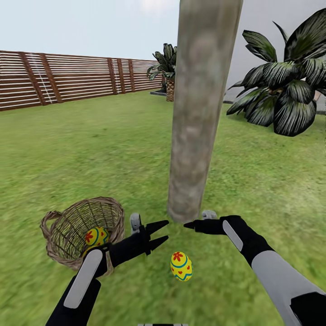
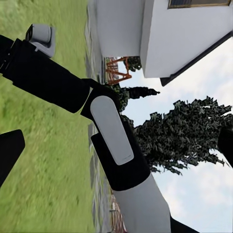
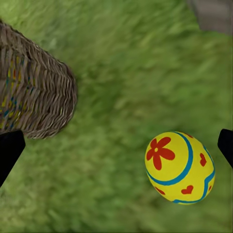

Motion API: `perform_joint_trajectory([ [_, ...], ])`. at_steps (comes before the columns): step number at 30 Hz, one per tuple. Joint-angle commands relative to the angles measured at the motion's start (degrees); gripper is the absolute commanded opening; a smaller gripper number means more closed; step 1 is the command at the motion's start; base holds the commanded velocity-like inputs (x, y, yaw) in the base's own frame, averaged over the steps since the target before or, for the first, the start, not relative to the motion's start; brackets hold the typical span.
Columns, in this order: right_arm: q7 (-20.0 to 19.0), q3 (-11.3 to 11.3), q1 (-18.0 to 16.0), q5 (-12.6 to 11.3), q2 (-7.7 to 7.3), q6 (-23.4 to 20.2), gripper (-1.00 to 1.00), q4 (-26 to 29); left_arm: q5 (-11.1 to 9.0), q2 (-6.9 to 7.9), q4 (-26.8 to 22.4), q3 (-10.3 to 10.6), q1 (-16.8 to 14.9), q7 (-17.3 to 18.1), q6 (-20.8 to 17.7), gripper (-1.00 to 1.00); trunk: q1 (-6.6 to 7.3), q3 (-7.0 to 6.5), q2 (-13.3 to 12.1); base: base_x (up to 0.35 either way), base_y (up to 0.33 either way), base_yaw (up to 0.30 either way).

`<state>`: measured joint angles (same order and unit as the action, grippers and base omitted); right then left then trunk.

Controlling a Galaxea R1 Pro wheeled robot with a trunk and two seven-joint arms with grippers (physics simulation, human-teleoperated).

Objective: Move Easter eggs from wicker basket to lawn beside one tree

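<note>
Yellow egg (image 1: 181,266) with red flower and blue bands lies on the lawn (image 1: 90,149) at lower centre of the head view, near the foot of the trunk (image 1: 199,113). Basket (image 1: 83,231) stands at lower left, a second egg (image 1: 96,237) inside it; any third egg may be hidden behind the weave. Left gripper (image 1: 160,232), fingers spread and empty, hovers between basket and lawn egg. Right gripper (image 1: 192,224) sits by the trunk base, fingers spread wide in its wrist view.
</note>
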<state>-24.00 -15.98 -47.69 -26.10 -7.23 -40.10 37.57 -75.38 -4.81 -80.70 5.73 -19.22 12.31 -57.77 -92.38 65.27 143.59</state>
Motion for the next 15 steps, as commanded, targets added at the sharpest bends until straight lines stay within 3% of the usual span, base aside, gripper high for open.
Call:
perform_joint_trajectory([
  [1,-0.1,-0.2,0.0,0.0,-0.06,-0.1,1.0,0.0,0.6,-0.02,0.0,-0.1,0.0,0.5,-0.2,1.0,0.03,-0.18,0.0,0.0,0.0,0.0],
  [15,-0.1,-0.2,0.0,0.0,-0.06,-0.2,1.0,0.0,0.5,-0.02,0.0,-0.1,0.0,0.5,-0.2,1.0,0.39,-3.28,-0.2,0.0,0.0,0.0],
])
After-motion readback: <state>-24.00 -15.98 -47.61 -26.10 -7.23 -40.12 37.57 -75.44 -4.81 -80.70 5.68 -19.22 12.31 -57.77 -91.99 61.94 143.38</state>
